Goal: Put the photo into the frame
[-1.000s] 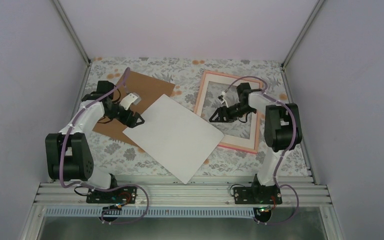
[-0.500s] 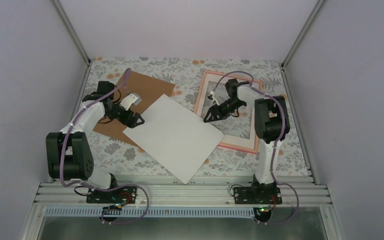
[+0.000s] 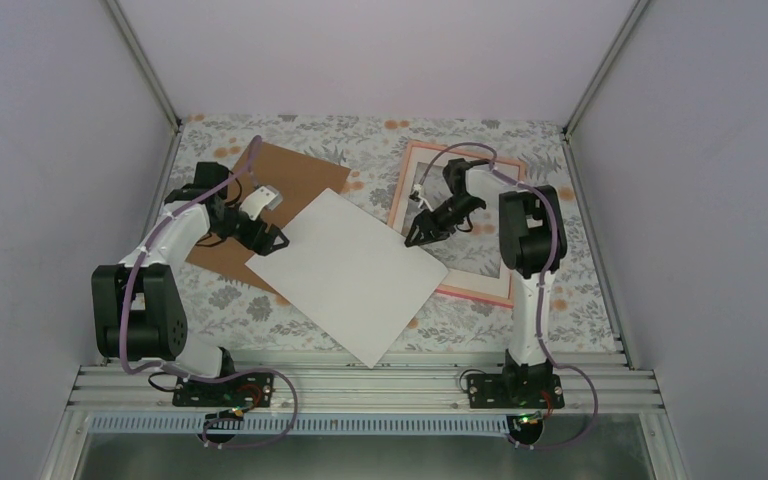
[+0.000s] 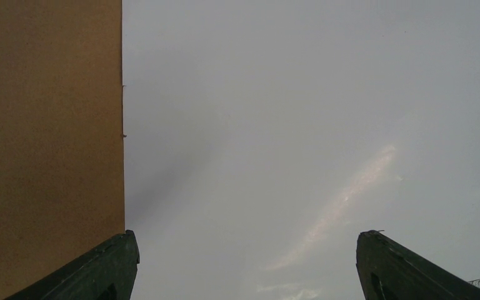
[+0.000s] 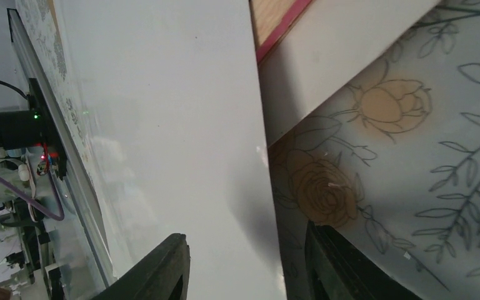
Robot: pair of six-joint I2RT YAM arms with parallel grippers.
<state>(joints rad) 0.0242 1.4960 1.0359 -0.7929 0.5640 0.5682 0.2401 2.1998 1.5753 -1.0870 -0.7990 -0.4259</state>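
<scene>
Overhead, the photo (image 3: pixel 345 270) lies white back up in the middle, one corner over the frame (image 3: pixel 480 292) and the opposite edge on the brown board (image 3: pixel 280 175). At the left wrist, the left gripper (image 4: pixel 247 269) hangs wide open above the sheet, holding nothing. At the right wrist, the right gripper (image 5: pixel 247 265) straddles the photo's edge with jaws apart, not pinching. One finger should slip fully under before closing. The frame sits near the right wall, and the floral cloth (image 3: pixel 360 135) leaves more room inward.

White arm links (image 3: pixel 526 318) with black joints (image 3: pixel 528 232), looping purple cables (image 3: pixel 243 165), and dark tapered pincer fingers (image 4: pixel 103 269).
</scene>
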